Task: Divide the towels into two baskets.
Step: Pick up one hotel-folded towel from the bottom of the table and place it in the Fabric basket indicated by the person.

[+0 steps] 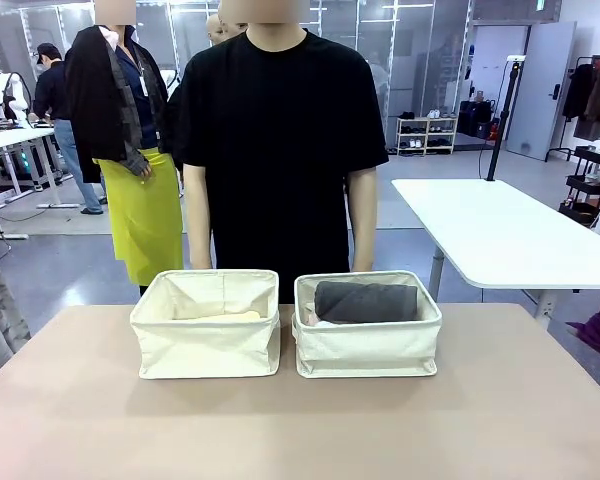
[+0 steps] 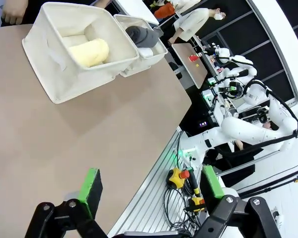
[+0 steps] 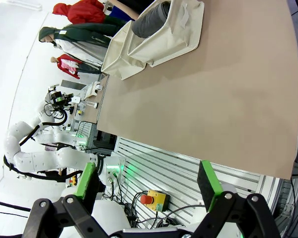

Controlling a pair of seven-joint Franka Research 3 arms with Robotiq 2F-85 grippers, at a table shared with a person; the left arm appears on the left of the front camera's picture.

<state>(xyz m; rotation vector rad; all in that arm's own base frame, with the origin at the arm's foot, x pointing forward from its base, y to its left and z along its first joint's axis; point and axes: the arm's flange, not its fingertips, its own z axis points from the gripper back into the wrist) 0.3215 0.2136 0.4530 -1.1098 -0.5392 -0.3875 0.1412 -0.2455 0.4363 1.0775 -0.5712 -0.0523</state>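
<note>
Table: tan top [image 1: 300, 420], person in black standing at its far edge.
Front view: two cream baskets side by side, a small gap between them; left basket [image 1: 207, 345] shows a pale yellow towel [image 1: 230, 316]; right basket [image 1: 368, 348] holds a dark grey towel [image 1: 366, 301] lying over a paler one.
Left wrist view: left gripper [image 2: 151, 191] spread, empty, well apart from both baskets.
Right wrist view: right gripper [image 3: 148, 181] spread, empty, over the table's near edge.
</note>
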